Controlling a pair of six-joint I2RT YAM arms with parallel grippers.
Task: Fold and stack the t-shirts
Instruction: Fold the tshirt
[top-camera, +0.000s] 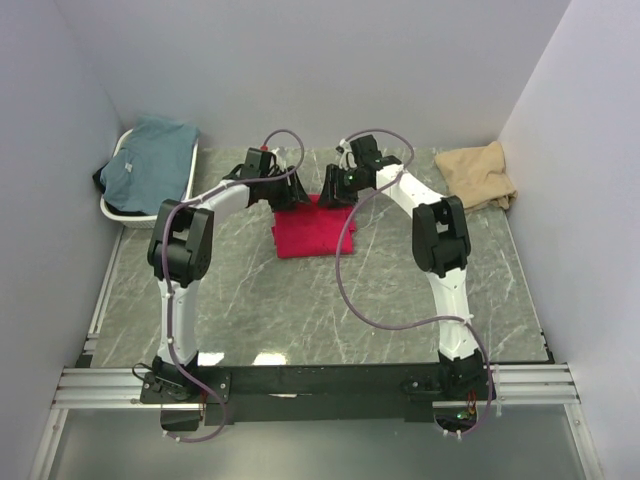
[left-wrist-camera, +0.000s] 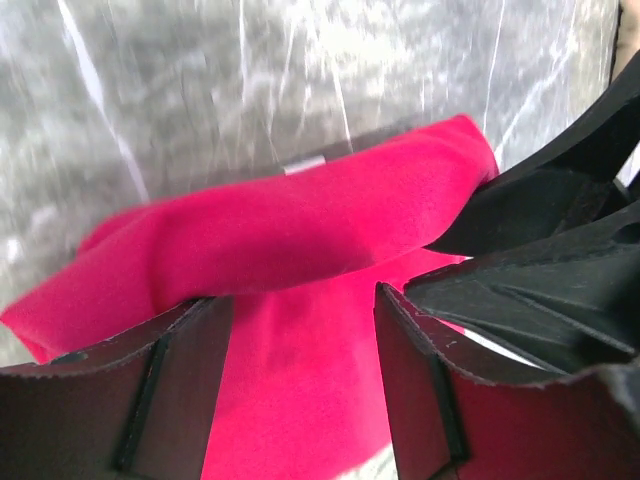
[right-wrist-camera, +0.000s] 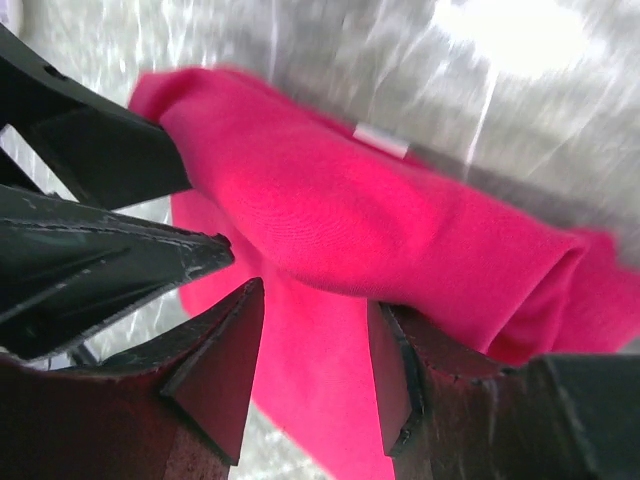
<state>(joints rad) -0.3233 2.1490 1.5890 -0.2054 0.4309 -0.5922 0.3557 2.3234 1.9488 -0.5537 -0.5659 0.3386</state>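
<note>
The crimson red t-shirt lies folded small at the middle of the table. My left gripper and right gripper meet at its far edge, where a thick fold of red cloth bulges just past the fingertips. The left gripper's jaws stand apart, with red cloth showing through the gap. So do those of the right gripper. The two grippers almost touch. The teal t-shirt lies crumpled at the back left. The beige t-shirt sits bunched at the back right.
A white oval basket at the back left holds the teal shirt. The grey marble table is bounded by white walls on three sides. Both arm bases sit on the black rail at the near edge.
</note>
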